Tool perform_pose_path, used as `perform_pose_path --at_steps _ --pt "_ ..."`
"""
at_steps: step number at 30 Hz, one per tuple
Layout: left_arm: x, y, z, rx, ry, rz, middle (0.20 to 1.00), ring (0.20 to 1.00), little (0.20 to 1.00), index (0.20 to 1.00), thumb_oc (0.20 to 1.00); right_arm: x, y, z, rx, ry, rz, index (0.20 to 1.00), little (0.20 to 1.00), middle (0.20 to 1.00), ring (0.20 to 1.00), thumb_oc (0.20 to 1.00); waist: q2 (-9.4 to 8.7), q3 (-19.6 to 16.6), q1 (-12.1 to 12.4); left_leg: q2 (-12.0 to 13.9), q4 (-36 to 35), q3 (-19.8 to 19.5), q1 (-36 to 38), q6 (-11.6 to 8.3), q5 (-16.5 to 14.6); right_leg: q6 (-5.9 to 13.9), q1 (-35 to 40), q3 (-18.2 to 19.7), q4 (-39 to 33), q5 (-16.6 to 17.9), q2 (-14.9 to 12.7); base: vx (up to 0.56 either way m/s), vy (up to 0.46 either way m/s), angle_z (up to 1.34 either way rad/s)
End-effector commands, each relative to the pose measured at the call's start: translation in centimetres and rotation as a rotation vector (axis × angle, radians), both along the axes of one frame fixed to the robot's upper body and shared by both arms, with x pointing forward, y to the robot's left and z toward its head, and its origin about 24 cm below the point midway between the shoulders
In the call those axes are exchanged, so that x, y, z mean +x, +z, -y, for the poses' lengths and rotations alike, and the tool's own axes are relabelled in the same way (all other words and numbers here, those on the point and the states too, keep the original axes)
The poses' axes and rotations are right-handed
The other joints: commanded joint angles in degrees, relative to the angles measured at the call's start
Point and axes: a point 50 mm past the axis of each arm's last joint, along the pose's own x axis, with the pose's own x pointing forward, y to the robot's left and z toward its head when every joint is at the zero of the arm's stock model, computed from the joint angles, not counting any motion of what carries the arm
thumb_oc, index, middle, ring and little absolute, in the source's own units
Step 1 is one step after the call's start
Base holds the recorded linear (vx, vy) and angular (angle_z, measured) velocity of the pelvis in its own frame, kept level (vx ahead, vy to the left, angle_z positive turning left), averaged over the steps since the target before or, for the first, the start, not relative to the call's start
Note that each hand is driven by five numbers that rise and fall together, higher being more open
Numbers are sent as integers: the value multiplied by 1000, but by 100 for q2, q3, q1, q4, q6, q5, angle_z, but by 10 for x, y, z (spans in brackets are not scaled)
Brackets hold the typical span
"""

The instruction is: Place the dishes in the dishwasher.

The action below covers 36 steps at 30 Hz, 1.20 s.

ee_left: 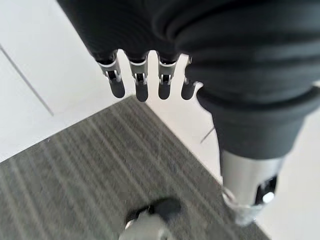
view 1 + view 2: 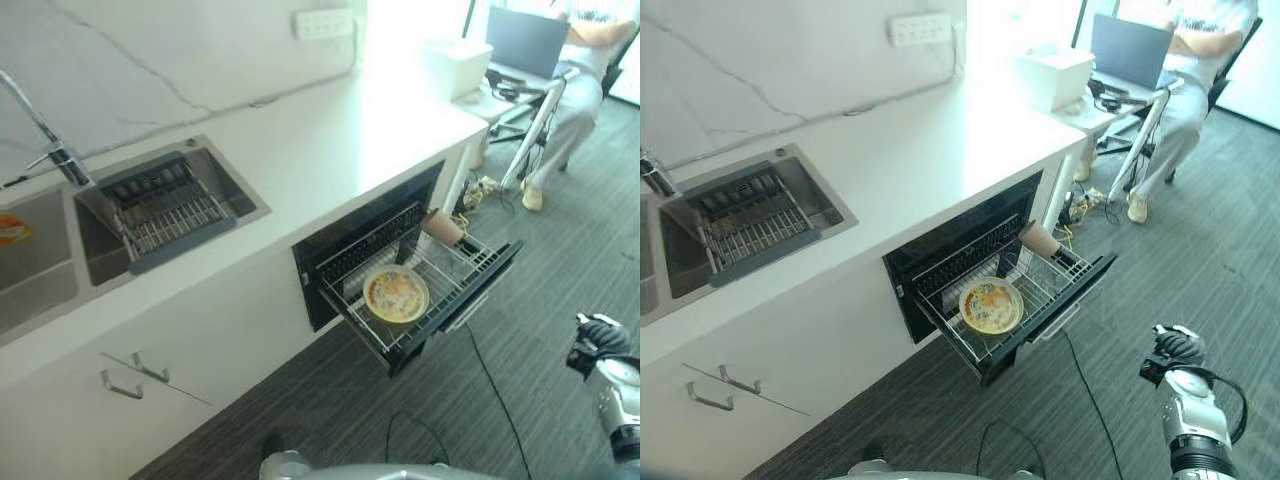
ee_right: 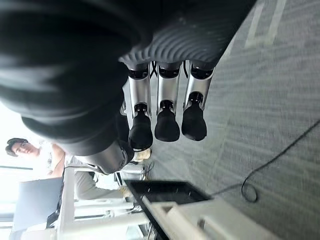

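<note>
Kitchen table (image 2: 330, 130) above open dishwasher (image 2: 420, 285) | plate (image 2: 396, 293) and cup (image 2: 441, 226) in rack, well ahead-left of right hand (image 2: 1175, 347) | both hands relaxed, empty; left hand (image 1: 145, 82) | judgement: push rack in squarely, avoid tipping cup.

The right hand (image 2: 1177, 348) hangs low at the robot's right side, at the end of a silver-grey forearm, its back and wrist under the dark ribbed cover; in its own wrist view the right hand (image 3: 165, 107) holds nothing, its silver, dark-tipped fingers (image 3: 167, 122) curled shut in a close row; the left hand (image 1: 150, 75) likewise holds nothing, its fingers (image 1: 139, 87) straight and side by side, its thumb (image 1: 247, 190) set apart.
</note>
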Motion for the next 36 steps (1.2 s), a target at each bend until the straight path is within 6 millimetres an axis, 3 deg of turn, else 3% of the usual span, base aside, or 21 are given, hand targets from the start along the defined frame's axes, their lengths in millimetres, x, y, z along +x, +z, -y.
perform_pose_path --at_steps 1,11,19,23,32,36 --pt "30 3 1 26 -96 61 1000 1000 1000 1000 1000 33 46 10 -21 4 221 200 200 200 200 200 63 275 186 135 321 -312 130 289 -415 7 212 -291 231 -336 -20 56 47 10" --pt "14 4 -7 30 -140 33 1000 1000 1000 1000 1000 6 -27 -3 328 -116 104 200 200 200 200 200 157 220 391 15 466 -390 175 353 -502 -11 234 -384 475 -456 -32 57 13 13" --pt "26 2 0 32 -167 70 1000 1000 1000 1000 1000 -10 -55 -8 529 -281 106 200 200 200 200 200 361 644 495 -82 1347 -527 -491 345 -660 -58 -351 -382 1255 -639 -260 -46 15 15" --pt "36 2 7 26 -180 101 1000 1000 1000 1000 1000 -6 -57 -13 588 -259 119 200 200 200 200 200 414 833 506 -60 1725 -599 -914 340 -693 -67 -776 -272 1619 -646 -442 -134 4 14" --pt "80 9 20 4 -170 247 1000 1000 1000 1000 1000 24 -47 -31 862 -251 310 200 200 200 200 200 561 1294 458 -18 2292 -719 -1760 302 -728 -63 -1704 45 2335 -710 -747 -135 17 1" --pt "93 12 24 -6 -163 281 1000 1000 1000 1000 1000 27 -42 -28 845 -202 281 200 200 200 200 200 636 1435 467 -12 2656 -751 -2060 272 -848 -76 -2011 147 2744 -838 -894 -46 16 2"
